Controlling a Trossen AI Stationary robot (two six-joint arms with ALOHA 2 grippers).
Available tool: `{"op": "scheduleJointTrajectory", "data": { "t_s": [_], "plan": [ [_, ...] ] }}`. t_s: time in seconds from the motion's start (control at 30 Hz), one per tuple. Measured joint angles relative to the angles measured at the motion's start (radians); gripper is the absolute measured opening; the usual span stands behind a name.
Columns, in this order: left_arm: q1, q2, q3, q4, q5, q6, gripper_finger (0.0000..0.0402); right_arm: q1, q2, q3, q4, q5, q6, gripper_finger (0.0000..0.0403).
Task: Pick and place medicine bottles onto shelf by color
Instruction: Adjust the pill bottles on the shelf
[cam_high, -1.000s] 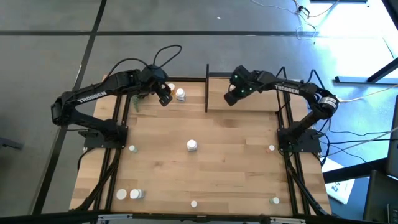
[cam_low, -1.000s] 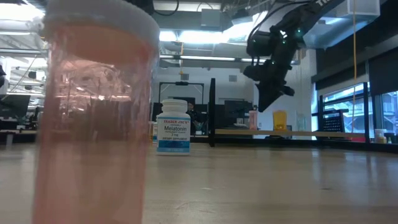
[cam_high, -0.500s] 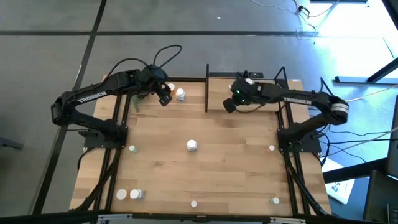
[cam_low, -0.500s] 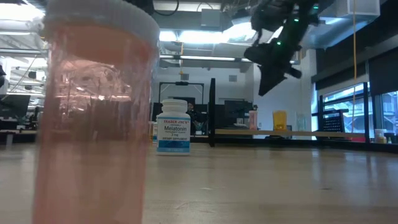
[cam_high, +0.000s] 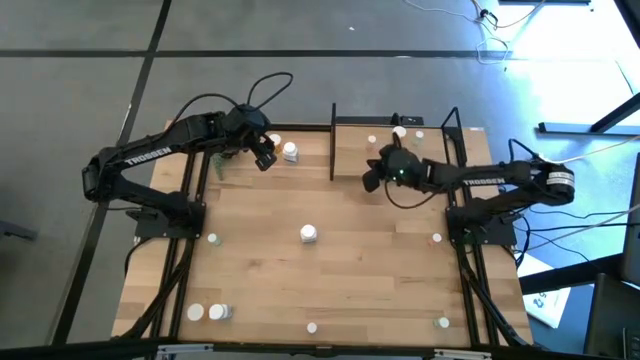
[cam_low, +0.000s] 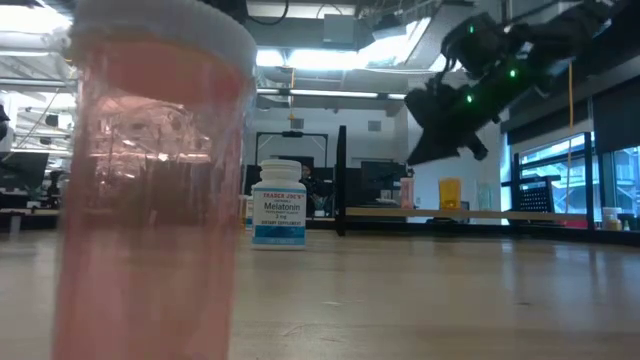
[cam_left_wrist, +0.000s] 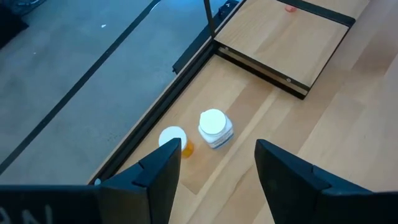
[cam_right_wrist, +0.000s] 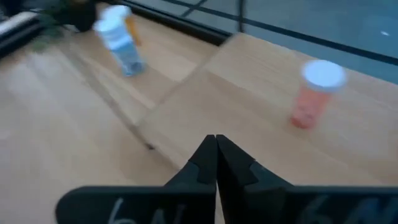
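Right gripper (cam_right_wrist: 216, 144) closed, empty (pinkish bottle (cam_right_wrist: 314, 93) on shelf (cam_right_wrist: 261, 106)).

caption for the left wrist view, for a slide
Left gripper open and empty above a white-capped white bottle and an orange bottle by the table edge, shelf beyond.

I see the shelf (cam_high: 400, 150) at the upper centre-right of the counter (cam_high: 330, 270), with three bottles (cam_high: 399, 132) standing along its far edge. My right hand (cam_high: 371, 180) hangs at the shelf's near-left corner. My left hand (cam_high: 264, 160) sits upper left, just beside two bottles (cam_high: 289, 152). One bottle (cam_high: 309, 234) stands mid-counter; others dot the lower edge.
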Motion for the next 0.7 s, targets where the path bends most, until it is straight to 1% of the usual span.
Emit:
{"op": "scheduleJointTrajectory", "data": {
  "t_s": [0.1, 0.2, 0.3, 0.43, 0.5, 0.6, 0.7],
  "plan": [
    [0.000, 0.000, 0.000, 0.000, 0.000, 0.000, 0.0199, -0.049, -0.001, -0.007, 0.030, -0.058, -0.070, 0.0000],
    [0.000, 0.000, 0.000, 0.000, 0.000, 0.000, 0.0199, -0.111, 0.000, -0.005, 0.023, -0.121, -0.126, 0.0000],
    [0.000, 0.000, 0.000, 0.000, 0.000, -0.001, 0.0199, -0.182, 0.003, 0.016, -0.007, -0.226, -0.124, 0.0000],
    [0.000, 0.000, 0.000, 0.000, 0.000, -0.002, 0.0199, -0.258, 0.004, 0.043, -0.097, -0.338, -0.104, 0.0000],
    [0.000, 0.000, 0.000, 0.000, 0.000, -0.002, 0.0199, -0.280, 0.004, 0.069, -0.169, -0.386, -0.128, 0.0000],
    [0.000, 0.000, 0.000, 0.000, 0.000, -0.003, 0.0199, -0.283, 0.013, 0.123, -0.288, -0.400, -0.192, 0.0000],
    [0.000, 0.000, 0.000, 0.000, 0.000, -0.003, 0.0199, -0.283, 0.041, 0.177, -0.360, -0.403, -0.232, 0.0000]
  ]
}}
